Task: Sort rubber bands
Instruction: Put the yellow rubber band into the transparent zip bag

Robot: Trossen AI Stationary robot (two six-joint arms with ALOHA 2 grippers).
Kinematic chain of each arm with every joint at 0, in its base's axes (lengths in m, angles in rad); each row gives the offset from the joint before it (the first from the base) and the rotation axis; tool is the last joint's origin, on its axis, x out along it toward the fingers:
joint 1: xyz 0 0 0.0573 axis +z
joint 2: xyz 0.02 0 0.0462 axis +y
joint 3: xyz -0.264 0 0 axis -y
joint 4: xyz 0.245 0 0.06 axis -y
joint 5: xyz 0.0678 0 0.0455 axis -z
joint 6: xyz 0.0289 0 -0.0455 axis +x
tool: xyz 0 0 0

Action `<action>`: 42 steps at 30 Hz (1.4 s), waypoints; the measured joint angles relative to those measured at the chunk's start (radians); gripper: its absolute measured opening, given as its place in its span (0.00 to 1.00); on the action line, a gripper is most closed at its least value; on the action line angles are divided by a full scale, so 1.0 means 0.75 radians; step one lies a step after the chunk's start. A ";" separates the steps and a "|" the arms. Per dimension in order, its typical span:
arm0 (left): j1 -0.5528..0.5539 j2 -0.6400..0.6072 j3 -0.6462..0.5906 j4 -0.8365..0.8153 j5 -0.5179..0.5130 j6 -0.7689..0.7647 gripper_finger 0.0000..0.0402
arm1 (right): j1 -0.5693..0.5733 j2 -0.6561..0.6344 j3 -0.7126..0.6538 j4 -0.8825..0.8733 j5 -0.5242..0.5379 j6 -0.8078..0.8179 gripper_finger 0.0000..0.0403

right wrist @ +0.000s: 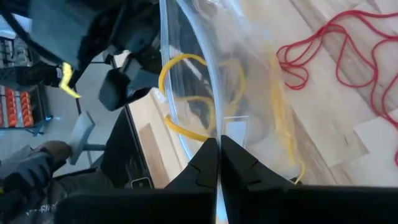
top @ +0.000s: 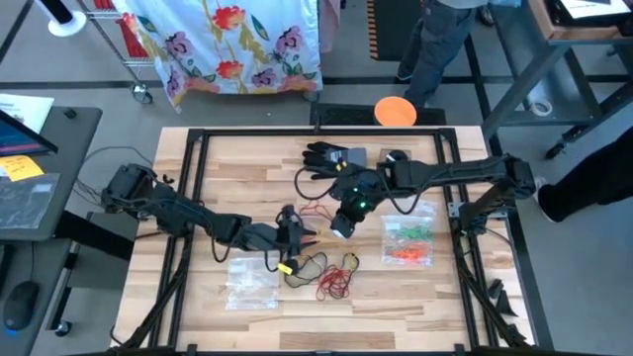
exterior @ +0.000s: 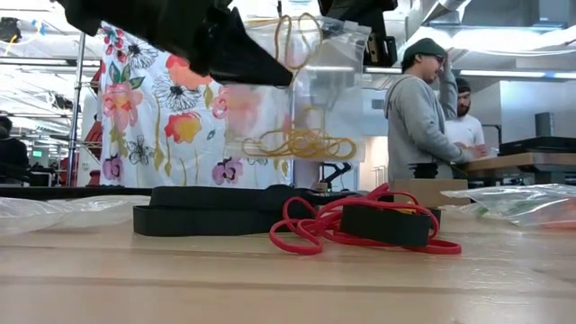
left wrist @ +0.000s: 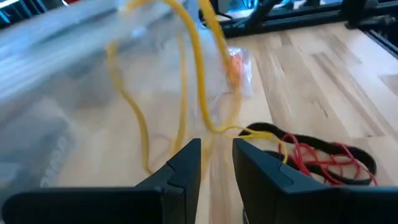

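Rubber bands (exterior: 301, 142): thin yellow loops inside clear crinkly bag (right wrist: 249, 81); right gripper (right wrist: 217, 152) clamps bag; left gripper (left wrist: 216, 163) slightly apart.

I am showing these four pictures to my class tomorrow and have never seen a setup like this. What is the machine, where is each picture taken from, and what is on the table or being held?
Two dark robot arms work at a wooden table. One camera looks down from above, one sits at table height, and one rides on each wrist. The right gripper is shut on a clear plastic bag holding yellow rubber bands, lifted off the table. The left gripper is partly open, a yellow band just ahead of it. Red bands and a black glove lie on the table.
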 joint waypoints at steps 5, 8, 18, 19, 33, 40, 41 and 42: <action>0.000 -0.002 0.000 0.049 0.021 0.010 0.22 | -0.001 0.000 0.000 0.000 0.000 -0.003 0.02; 0.000 -0.002 0.000 0.104 0.006 0.011 0.22 | -0.001 0.000 0.000 0.001 0.001 -0.003 0.02; 0.000 -0.002 0.000 0.110 0.004 -0.036 0.11 | -0.001 0.000 0.000 0.001 0.005 -0.003 0.02; 0.000 -0.002 0.000 0.110 0.004 -0.035 0.06 | -0.001 0.000 0.000 0.001 0.005 -0.003 0.02; -0.084 -0.206 0.111 -0.032 -0.108 0.056 0.00 | 0.049 0.000 -0.001 0.004 0.009 0.003 0.02; -0.091 -0.295 0.121 -0.128 -0.160 0.034 0.00 | 0.069 0.000 -0.001 0.030 0.041 0.008 0.02; -0.087 -0.295 0.120 -0.143 -0.159 0.028 0.00 | 0.069 0.000 -0.001 0.034 0.044 0.008 0.02; -0.083 -0.295 0.120 -0.157 -0.159 0.020 0.00 | 0.069 0.000 -0.001 0.034 0.045 0.010 0.02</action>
